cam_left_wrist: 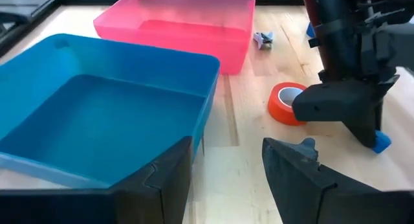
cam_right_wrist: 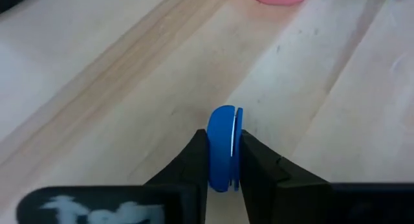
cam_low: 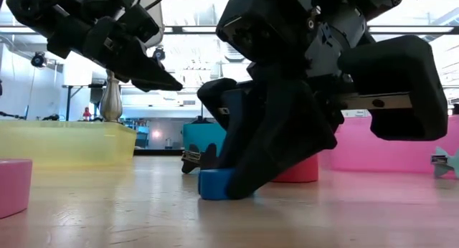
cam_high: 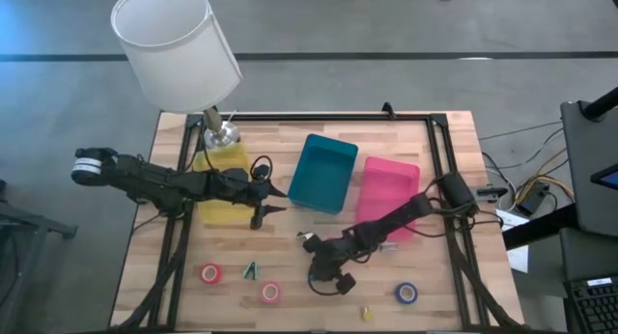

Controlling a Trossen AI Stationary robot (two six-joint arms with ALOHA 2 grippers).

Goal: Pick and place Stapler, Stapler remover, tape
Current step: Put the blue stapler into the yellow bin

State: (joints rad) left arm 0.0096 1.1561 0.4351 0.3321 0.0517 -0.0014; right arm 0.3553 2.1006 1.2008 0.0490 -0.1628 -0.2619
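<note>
The right pincer (cam_right_wrist: 223, 160) is clenched on a small blue stapler (cam_right_wrist: 224, 148), which rests on the worktop (cam_high: 290, 276) at about 6 o'clock from the teal bin (cam_high: 323, 173). It is pinched between both fingers and, in the low view, not yet lifted. The left pincer (cam_high: 273, 199) hangs released at 9 o'clock of the teal bin, holding nothing.

Little appears done. The teal bin and pink bin (cam_high: 389, 189) look empty, and the yellow bin's (cam_high: 220, 184) contents cannot be told. Three red-pink tape rolls (cam_high: 210, 273) and one blue-purple roll (cam_high: 407, 293) lie loose toward 6 o'clock, as does a green remover (cam_high: 250, 270). I judge the sorting barely begun: this first grasp needs carrying to a bin, and all the rest remains.
</note>
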